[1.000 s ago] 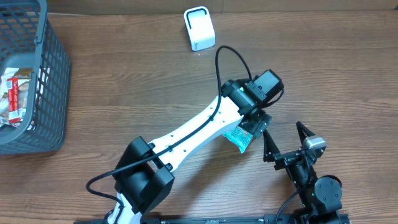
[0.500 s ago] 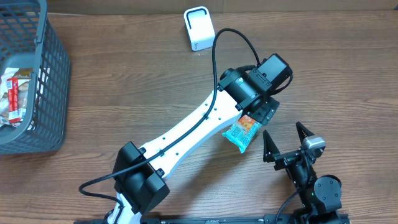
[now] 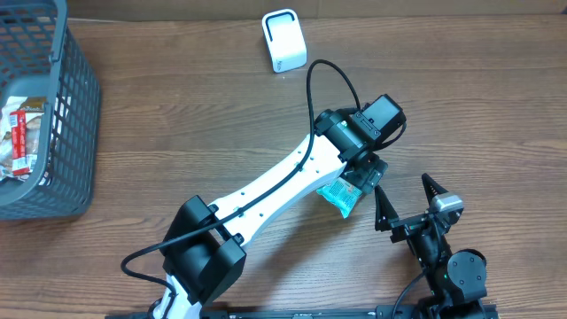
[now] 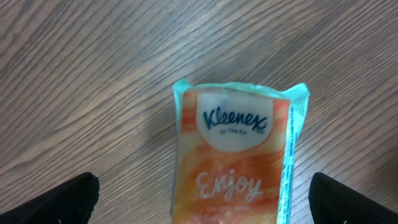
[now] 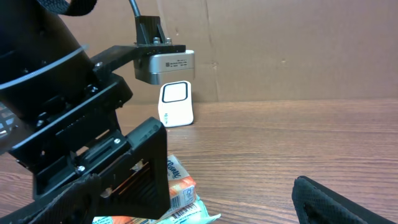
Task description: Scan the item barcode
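Here the tissue pack (image 4: 233,155) lies flat on the table (image 4: 74,74), well apart from the white scanner (image 3: 283,41), between the wide-spread, empty fingers (image 4: 62,199) of the left gripper (image 4: 205,202). I think it should lower straight and close across the pack's width. The right gripper (image 3: 403,190) also stands spread and empty.

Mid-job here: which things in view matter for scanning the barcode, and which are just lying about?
For the job: Kleenex pack lying on the table, under the open left gripper; white scanner near the far edge.
Lying about: grey basket at the left; the packets in it; right gripper, open and empty.
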Motion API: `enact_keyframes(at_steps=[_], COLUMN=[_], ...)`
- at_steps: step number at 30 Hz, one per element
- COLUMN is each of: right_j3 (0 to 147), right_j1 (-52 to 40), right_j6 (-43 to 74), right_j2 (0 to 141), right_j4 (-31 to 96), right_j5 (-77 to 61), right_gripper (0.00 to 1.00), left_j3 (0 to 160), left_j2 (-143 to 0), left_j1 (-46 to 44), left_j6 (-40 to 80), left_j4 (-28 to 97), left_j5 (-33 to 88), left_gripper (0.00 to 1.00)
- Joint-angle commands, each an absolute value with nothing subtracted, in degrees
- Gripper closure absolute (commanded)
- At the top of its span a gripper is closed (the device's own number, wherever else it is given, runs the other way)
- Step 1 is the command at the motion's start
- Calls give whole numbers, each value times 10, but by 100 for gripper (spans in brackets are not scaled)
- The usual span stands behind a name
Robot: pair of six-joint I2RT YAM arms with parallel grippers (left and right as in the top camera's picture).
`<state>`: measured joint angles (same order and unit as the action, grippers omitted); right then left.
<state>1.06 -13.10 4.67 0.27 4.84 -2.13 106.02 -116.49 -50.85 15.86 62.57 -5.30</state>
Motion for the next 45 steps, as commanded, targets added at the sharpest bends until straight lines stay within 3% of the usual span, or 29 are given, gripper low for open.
enact_keyframes(at_steps=[1,15,22,26,34,45], right_j3=[4,4,4,4,4,4], right_j1=[-128,-128,-128,-128,-128,-128], right_j6=[44,44,44,44,44,44], right_j2=[2,2,2,2,2,2], right_j4=[47,47,47,47,47,47], right_j5=[-18,-18,-18,-18,-18,-18], right_gripper=[0,0,0,0,0,0], left_j3=[1047,981,950,948,961,984], left_j2=[-1166,-1166,-1166,-1166,-1164,-1162], left_j1=[-507,-508,-508,-508,-508,-507], left_j6=[148,150,150,147,147,147], left_j4=[617,561,528,520,526,545], left_j5=[-40,-15,-15,-19,-19,-18], left_gripper=[1,2,10,23,32,28])
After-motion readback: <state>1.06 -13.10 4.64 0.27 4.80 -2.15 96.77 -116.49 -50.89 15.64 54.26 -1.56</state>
